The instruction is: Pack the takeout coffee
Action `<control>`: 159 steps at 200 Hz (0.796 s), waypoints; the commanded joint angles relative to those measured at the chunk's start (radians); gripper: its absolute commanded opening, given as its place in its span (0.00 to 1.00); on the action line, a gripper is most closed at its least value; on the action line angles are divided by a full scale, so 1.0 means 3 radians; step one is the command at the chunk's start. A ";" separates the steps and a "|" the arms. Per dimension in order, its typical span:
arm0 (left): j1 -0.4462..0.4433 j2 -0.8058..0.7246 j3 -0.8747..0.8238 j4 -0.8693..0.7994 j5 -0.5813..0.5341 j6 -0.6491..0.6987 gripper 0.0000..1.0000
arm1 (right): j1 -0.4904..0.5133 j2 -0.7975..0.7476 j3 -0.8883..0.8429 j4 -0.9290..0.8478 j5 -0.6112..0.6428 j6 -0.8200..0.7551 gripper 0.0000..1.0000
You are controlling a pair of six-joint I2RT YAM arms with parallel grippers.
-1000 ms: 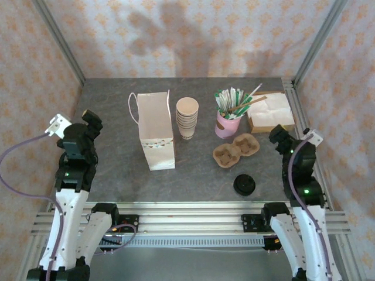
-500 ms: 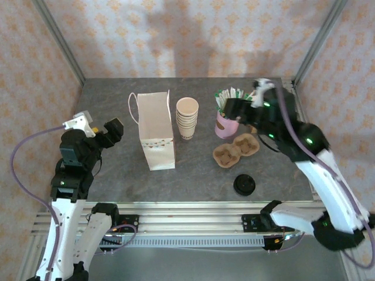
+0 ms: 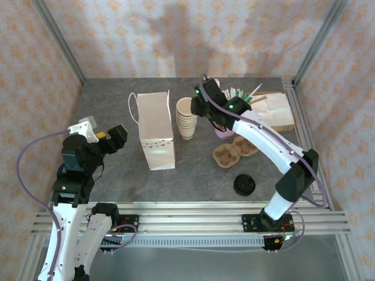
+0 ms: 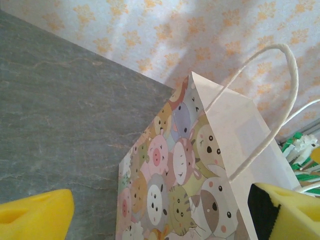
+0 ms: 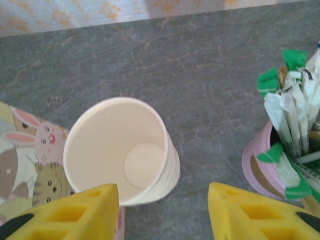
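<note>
We see the left pincer [image 3: 117, 137] released, fingers wide apart, at the left of the top view and facing the white paper bag [image 3: 155, 132]. In its wrist view the bag's animal print [image 4: 175, 190] sits between the yellow fingers [image 4: 35, 215]. The right pincer [image 3: 199, 108] is half open and closing, gripping nothing, just beside the stack of cups [image 3: 187, 120] at upper centre. The stack's open mouth [image 5: 120, 150] is just past its fingertips. A black lid [image 3: 244, 185] lies on the desk [image 3: 193, 170] at lower right, well apart from both pincers. No cup stands under it.
</note>
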 commanded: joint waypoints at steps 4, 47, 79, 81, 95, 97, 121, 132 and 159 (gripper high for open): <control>-0.0013 -0.0015 -0.0034 0.0003 0.0147 0.0079 0.89 | -0.0025 0.0138 0.0166 0.0156 0.0192 0.0150 0.48; -0.0015 0.0013 -0.0048 0.0024 0.0196 0.0067 0.83 | -0.0069 0.0340 0.0205 0.0217 0.0147 0.0233 0.45; -0.0014 0.0030 -0.0052 0.0027 0.0215 0.0070 0.80 | -0.0079 0.0476 0.0282 0.0203 0.0138 0.0254 0.43; -0.0015 0.0030 -0.0055 0.0025 0.0216 0.0067 0.80 | -0.0081 0.0480 0.0287 0.0204 0.0139 0.0255 0.43; -0.0013 0.0027 -0.0056 0.0017 0.0202 0.0073 0.80 | -0.0084 0.0517 0.0300 0.0187 0.0148 0.0257 0.39; -0.0014 0.0028 -0.0052 0.0013 0.0200 0.0071 0.80 | -0.0087 0.0524 0.0301 0.0188 0.0149 0.0262 0.39; -0.0015 0.0030 -0.0056 0.0014 0.0201 0.0071 0.80 | -0.0099 0.0562 0.0286 0.0188 0.0148 0.0275 0.38; -0.0015 0.0035 -0.0055 0.0017 0.0199 0.0071 0.80 | -0.0099 0.0578 0.0284 0.0185 0.0144 0.0275 0.38; -0.0011 0.0045 -0.0053 0.0021 0.0189 0.0066 0.80 | -0.0104 0.0593 0.0237 0.0239 0.0136 0.0289 0.38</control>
